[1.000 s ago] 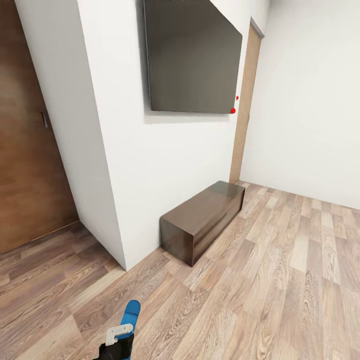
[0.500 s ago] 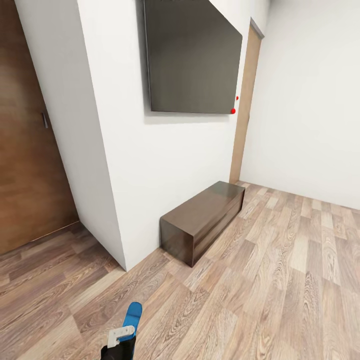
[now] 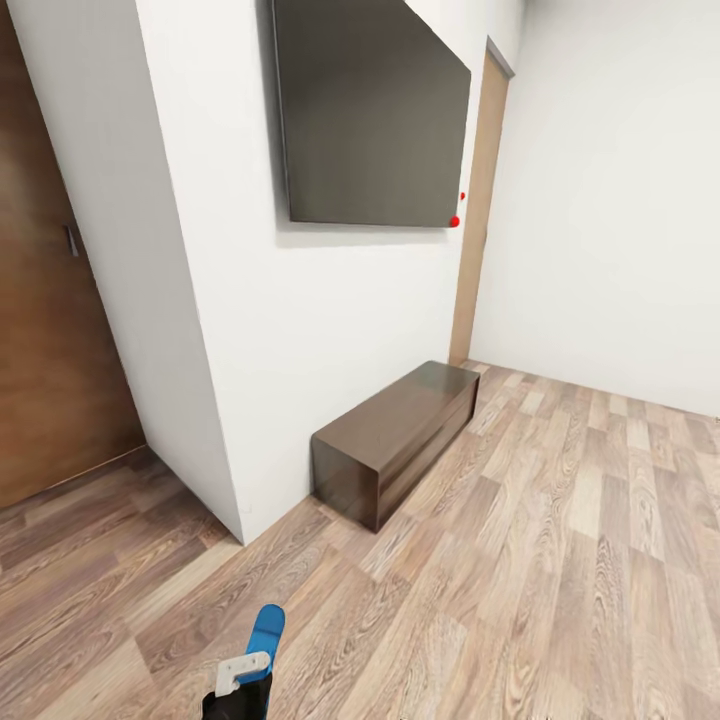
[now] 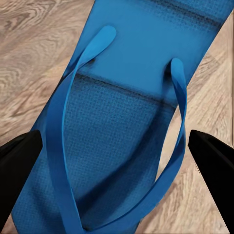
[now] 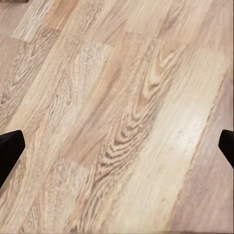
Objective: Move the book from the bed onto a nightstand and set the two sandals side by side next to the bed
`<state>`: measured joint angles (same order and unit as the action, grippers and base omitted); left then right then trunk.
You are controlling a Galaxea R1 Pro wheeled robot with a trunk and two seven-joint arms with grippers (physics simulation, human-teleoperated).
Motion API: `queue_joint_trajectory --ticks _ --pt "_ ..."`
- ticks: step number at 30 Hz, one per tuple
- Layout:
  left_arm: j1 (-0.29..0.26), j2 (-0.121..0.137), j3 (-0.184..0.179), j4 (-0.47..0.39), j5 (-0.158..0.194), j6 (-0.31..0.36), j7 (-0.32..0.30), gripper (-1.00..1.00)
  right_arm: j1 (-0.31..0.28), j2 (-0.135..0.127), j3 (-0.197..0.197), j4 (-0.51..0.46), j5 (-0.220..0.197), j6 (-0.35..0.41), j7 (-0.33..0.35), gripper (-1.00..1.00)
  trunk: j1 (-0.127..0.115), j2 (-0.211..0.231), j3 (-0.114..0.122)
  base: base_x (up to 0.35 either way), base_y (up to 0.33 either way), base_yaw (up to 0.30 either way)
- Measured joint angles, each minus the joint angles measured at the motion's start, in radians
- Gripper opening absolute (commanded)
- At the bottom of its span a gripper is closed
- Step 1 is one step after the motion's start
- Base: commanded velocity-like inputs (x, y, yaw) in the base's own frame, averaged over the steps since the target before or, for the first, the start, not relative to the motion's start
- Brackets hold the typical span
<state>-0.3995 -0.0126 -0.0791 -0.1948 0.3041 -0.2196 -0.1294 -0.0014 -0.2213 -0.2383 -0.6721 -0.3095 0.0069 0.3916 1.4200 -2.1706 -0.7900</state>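
One blue sandal (image 3: 266, 632) sticks up at the bottom edge of the head view, held above the wood-plank floor by my left gripper (image 3: 241, 678). In the left wrist view the sandal (image 4: 122, 112) lies top side showing with its thong straps, spanning the gap between both black fingertips (image 4: 17, 163), with my left gripper (image 4: 117, 163) shut on it. My right gripper (image 5: 117, 144) stands open over bare floor, nothing between its fingers. The bed, the book, the nightstand and the other sandal are out of view.
A low dark-brown cabinet (image 3: 395, 438) stands against a white wall, under a wall-mounted dark screen (image 3: 365, 115). A wooden door (image 3: 50, 330) is at the left and another door (image 3: 478, 200) at the back. Open plank floor (image 3: 560, 560) spreads to the right.
The whole view has shifted a little, so the wall and cabinet sit further left: the camera moved. The held sandal sits slightly lower in the picture than a second ago.
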Motion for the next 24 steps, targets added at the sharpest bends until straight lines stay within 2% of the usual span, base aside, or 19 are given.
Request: queue_joint_trajectory --ticks 24 --pt "0.0 0.0 0.0 0.0 0.0 0.0 0.0 -1.0 0.0 0.0 -0.001 0.0 0.0 0.001 -0.004 1.0 0.0 0.0 0.012 0.0 0.0 -0.28"
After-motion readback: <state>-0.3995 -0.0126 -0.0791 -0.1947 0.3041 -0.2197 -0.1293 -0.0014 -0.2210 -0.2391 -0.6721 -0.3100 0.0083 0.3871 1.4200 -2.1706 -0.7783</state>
